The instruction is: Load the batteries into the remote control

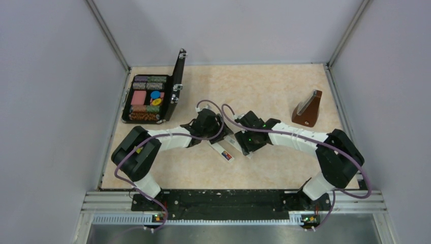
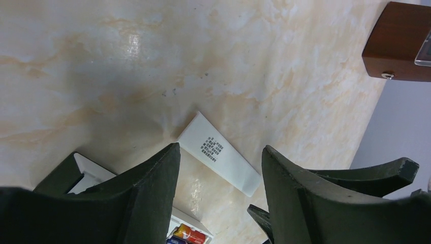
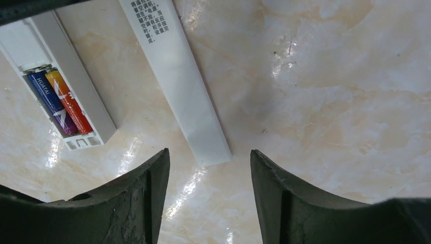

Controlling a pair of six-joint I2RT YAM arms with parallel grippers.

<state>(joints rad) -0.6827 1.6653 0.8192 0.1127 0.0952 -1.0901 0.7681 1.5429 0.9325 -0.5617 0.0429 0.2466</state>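
While its two dark fingers stood well apart with nothing between them, the right gripper (image 3: 208, 155) hung low over the glossy table (image 3: 345, 101), empty. Just beyond its tips lay the near end of a loose white panel (image 3: 178, 86) printed with small text, apparently the compartment cover. Beside that, apart from it, lay the remote control (image 3: 81, 81), back up and open. The batteries (image 3: 61, 101), one purple and one orange-red, sat side by side in its bay. The left gripper (image 2: 221, 147) was likewise spread and empty, poised over the panel's other end.

With both cells apparently seated, closing the bay looked like the step left, and there the trouble lay. The panel was thin and flat on a slick surface, so closing fingers could have scraped past it or sent it skidding. A skid towards the remote might have nudged the open body and jolted a cell loose. The two wrists crowded the same small patch in the top view, so either arm reaching in could have struck the other. The metronome (image 2: 396, 46) and the open case (image 1: 152, 96) stood well clear.
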